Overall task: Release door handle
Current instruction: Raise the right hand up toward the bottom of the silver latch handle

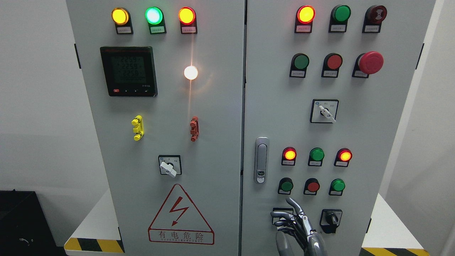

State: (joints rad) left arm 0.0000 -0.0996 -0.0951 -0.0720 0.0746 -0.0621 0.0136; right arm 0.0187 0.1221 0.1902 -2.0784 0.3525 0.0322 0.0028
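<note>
**Hand's off the handle, but it's parked in switch territory**

So the right hand (293,222) comes up from the bottom edge right of the middle, fingers loosely spread and holding nothing. It sits well below the door handle (261,160), clearly apart from it, so I'd call the release basically done. Left arm isn't in the shot at all.

What could go wrong: the fingertips are right over a small labelled fitting low on the right door, and just beside the black rotary switch (331,219). The row of push buttons (312,186) is just above. If the arm pulls back upward or sideways instead of straight away from the panel, a finger could nudge a button or twist that switch. Live cabinet, lamps lit, so not great.

The handle itself is on the right door's left edge, next to the seam between the doors. Long axis runs vertical, lying flat against the door, lock end pointing down.
</note>
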